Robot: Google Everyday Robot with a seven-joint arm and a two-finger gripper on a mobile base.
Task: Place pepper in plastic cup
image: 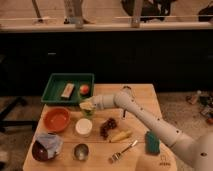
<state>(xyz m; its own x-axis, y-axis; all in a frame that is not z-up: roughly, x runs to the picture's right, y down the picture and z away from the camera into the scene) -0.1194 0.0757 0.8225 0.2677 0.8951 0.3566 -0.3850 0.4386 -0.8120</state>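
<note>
My gripper (89, 105) is at the table's middle left, just in front of the green tray. It is letting go of a pale yellow-green pepper (86, 105). The pepper hangs right over the mouth of a small clear plastic cup (88, 113) that stands upright on the table. The arm reaches in from the lower right. The cup's rim is partly hidden by the pepper and the gripper.
A green tray (56, 80) at the back left holds a sponge-like block (68, 90) and a red fruit (84, 89). Around the cup stand an orange bowl (56, 119), a white cup (83, 127), grapes (107, 127), a yellow item (121, 135), a fork (123, 151), a green sponge (152, 142), a metal cup (80, 151) and a dark bowl (45, 148).
</note>
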